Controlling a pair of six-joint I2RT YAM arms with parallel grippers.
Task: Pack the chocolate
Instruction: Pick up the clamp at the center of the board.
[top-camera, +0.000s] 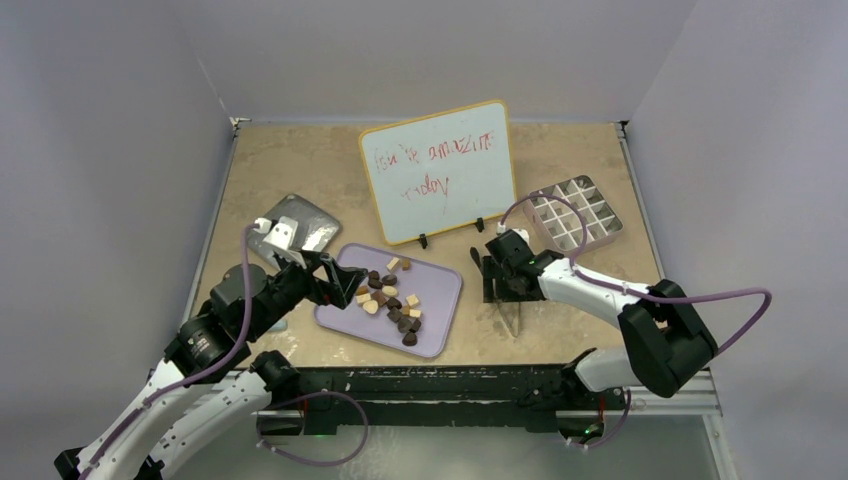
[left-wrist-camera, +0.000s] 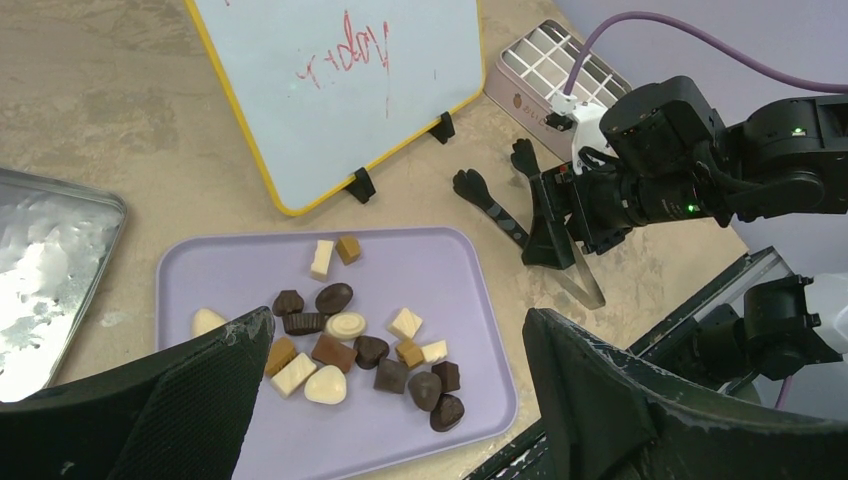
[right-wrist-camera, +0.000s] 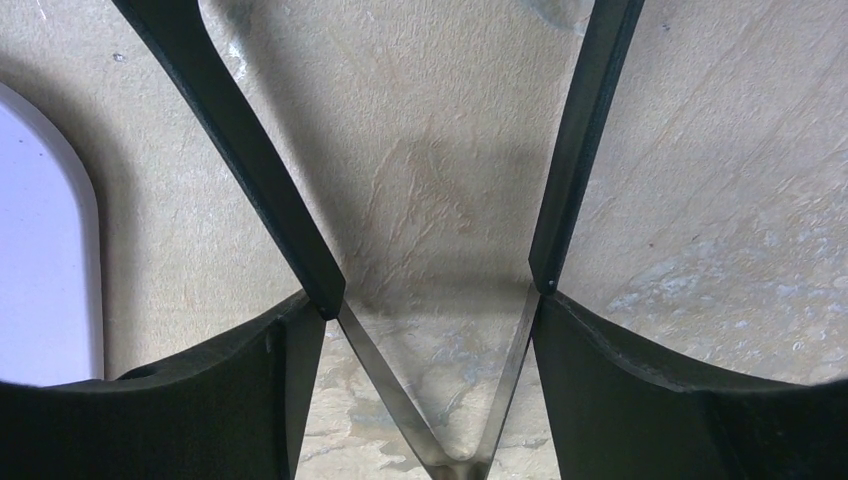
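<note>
The chocolate (top-camera: 392, 298) is a loose heap of dark brown, tan and cream pieces on the lavender tray (top-camera: 445, 285). It also shows in the left wrist view (left-wrist-camera: 360, 345), on the tray (left-wrist-camera: 450, 265). My left gripper (top-camera: 335, 274) is open and empty, hovering over the tray's left part (left-wrist-camera: 398, 322). My right gripper (top-camera: 502, 272) is right of the tray, low over the table. Its fingers (right-wrist-camera: 590, 370) press on both arms of black tongs (right-wrist-camera: 280, 200), which stay spread; the tongs (left-wrist-camera: 495, 205) have their tips on the table.
The pale pink gridded box (top-camera: 575, 212) sits at the back right, empty. A yellow-framed whiteboard (top-camera: 437, 170) stands behind the tray. A shiny metal lid (top-camera: 300, 225) lies left of the tray. A black rail (top-camera: 450, 385) runs along the near table edge.
</note>
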